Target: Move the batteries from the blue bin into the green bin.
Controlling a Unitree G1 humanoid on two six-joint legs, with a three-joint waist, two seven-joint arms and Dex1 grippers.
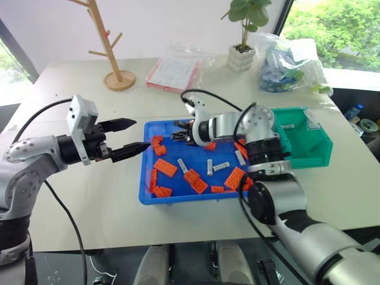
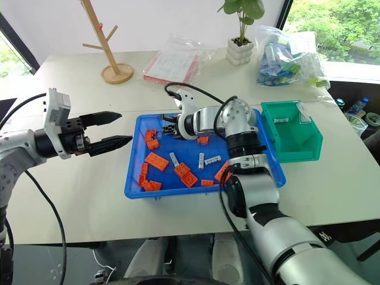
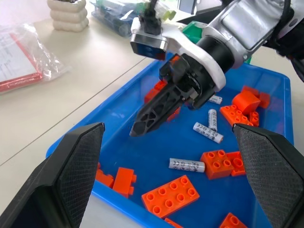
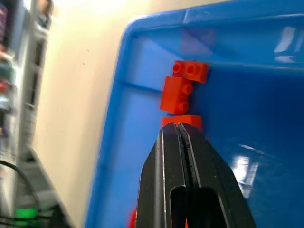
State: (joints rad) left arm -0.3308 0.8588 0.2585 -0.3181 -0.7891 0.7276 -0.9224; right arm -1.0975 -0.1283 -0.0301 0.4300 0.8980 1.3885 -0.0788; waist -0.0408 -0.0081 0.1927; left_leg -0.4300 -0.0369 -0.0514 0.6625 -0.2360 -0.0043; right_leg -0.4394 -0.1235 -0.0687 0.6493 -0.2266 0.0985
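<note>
We see right gripper (image 3: pixel 137 127) fingers pressed together, apparently empty, left gripper (image 1: pixel 135 136) spread; batteries (image 3: pixel 187 165) lie loose in the blue bin (image 1: pixel 178 196), light, slick, rigid, so pinch mid-barrel, toward green bin (image 1: pixel 314 155).

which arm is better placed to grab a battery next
Probably right. Its tool, shut and empty, is already over the blue bin, near the batteries. The left tool is open but hovers outside the bin's rim.
</note>
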